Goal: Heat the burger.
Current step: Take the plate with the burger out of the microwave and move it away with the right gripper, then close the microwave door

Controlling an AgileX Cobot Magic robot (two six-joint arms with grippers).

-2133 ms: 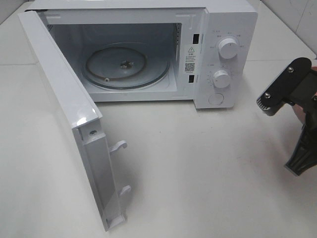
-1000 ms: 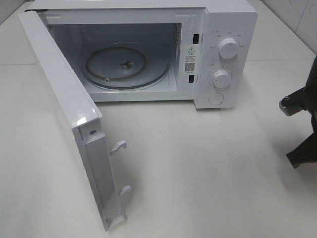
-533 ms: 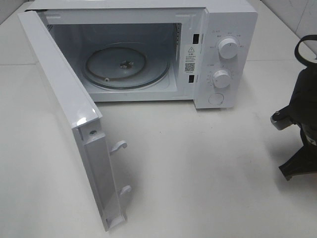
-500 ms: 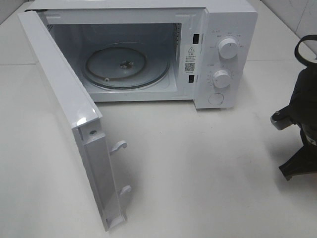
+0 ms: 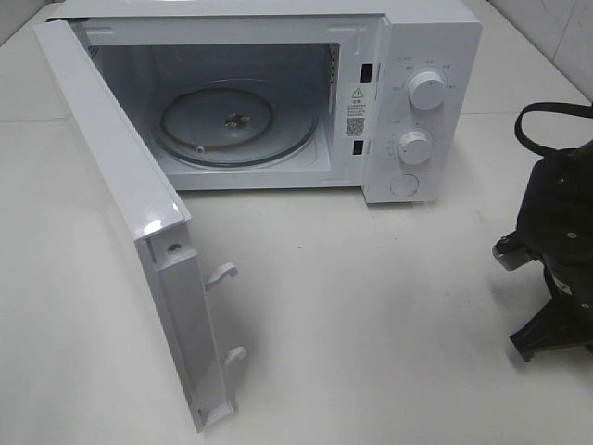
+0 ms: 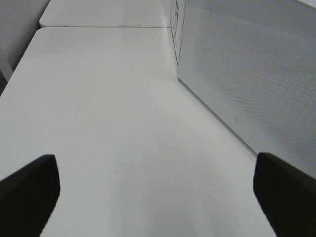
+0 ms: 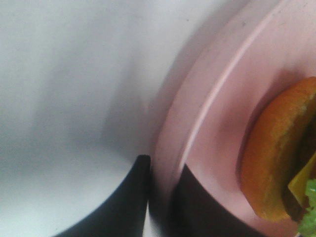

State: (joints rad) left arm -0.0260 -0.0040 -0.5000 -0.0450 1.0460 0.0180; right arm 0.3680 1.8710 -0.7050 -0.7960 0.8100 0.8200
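Only the right wrist view shows the burger [image 7: 276, 158] (plated).

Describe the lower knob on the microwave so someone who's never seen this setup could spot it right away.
Start at the white microwave oven with its door swung open at the back of the white table. On its right-hand control panel sit two round white knobs, one above the other. The lower knob lies below the upper knob and just above a flat round button.

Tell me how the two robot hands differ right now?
The left gripper has its fingers spread wide over bare table, holding nothing. The right gripper has its fingers closed on the rim of the pink plate carrying the burger. Both have dark fingers.
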